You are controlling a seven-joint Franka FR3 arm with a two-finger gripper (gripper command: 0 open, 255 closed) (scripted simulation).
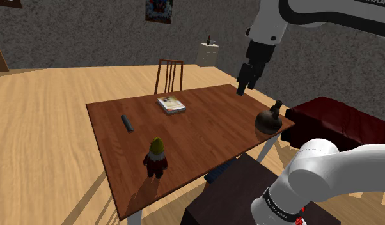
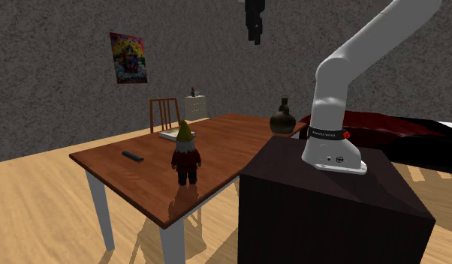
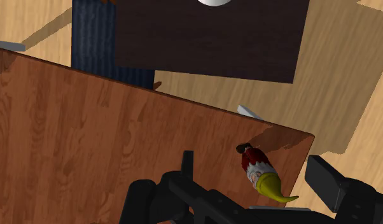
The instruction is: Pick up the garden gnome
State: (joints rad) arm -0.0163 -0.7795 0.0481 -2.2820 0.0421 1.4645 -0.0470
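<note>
Red-coated gnome [image 1: 156, 157], yellow hat: one, upright near the table's [image 1: 210, 131] edge at the shoulder view's lower left. Gripper [image 1: 243, 86]: fingers spread, empty, high above the table's robot-side edge (well apart from the gnome). Risk: an off-centre descent could tip this tall figure off the edge.

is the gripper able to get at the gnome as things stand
Probably yes. The gnome stands upright alone near the edge of the table, well apart from the remote and book. The gripper hangs open high above the table, nothing between.
</note>
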